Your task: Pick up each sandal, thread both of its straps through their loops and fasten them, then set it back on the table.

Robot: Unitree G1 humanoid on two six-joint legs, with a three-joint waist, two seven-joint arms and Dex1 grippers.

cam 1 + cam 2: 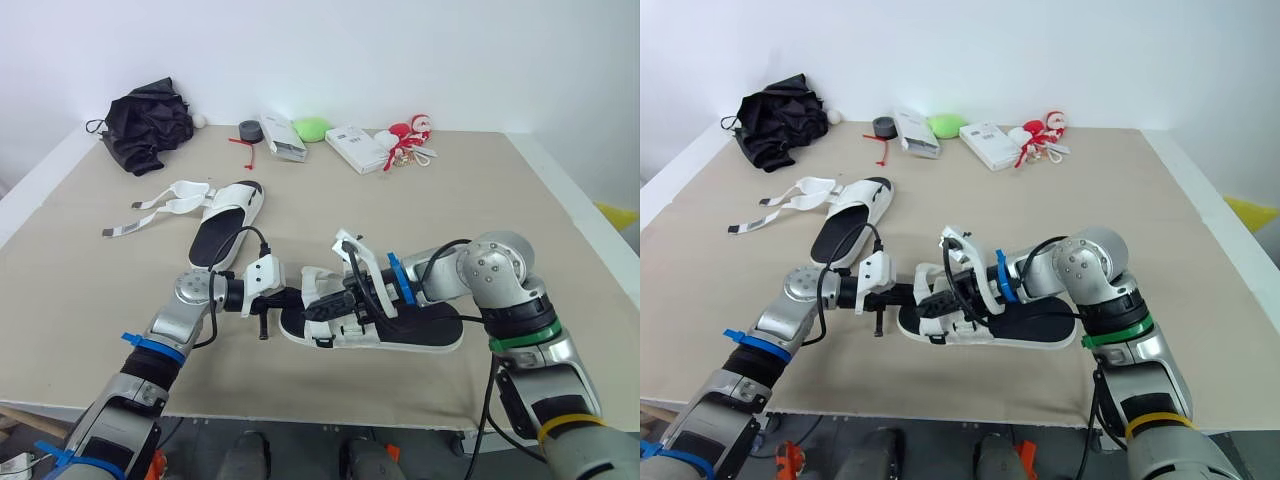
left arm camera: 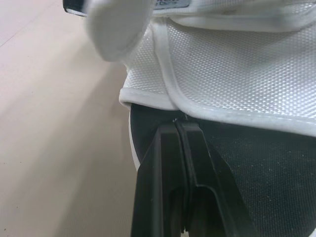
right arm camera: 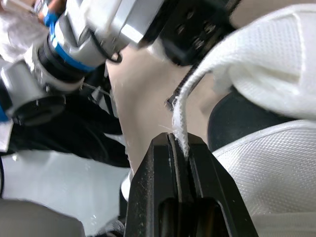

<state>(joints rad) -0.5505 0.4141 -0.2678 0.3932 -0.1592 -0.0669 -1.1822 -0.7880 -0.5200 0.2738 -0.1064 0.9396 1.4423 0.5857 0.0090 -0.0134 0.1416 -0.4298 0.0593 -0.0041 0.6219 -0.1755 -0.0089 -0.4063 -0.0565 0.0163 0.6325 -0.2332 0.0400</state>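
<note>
near sandal [image 1: 425,330], white mesh straps, black footbed, resting on table [image 1: 560,230]

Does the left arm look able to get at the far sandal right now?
Probably not yet: the left hand is shut on the near sandal. Otherwise the table toward the far sandal lies bare.

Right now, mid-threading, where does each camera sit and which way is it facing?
Left eye view: robot's head, facing forward and down over the table; both arms meet at the near sandal, far sandal beyond.
Right eye view: the head camera's other eye, same scene, both arms.
Left wrist view: left wrist, looking along the shut left hand at the near sandal's white mesh.
Right wrist view: right wrist, along the right hand shut on a white strap; left arm beyond.
Shared: every view shows the near sandal.
</note>
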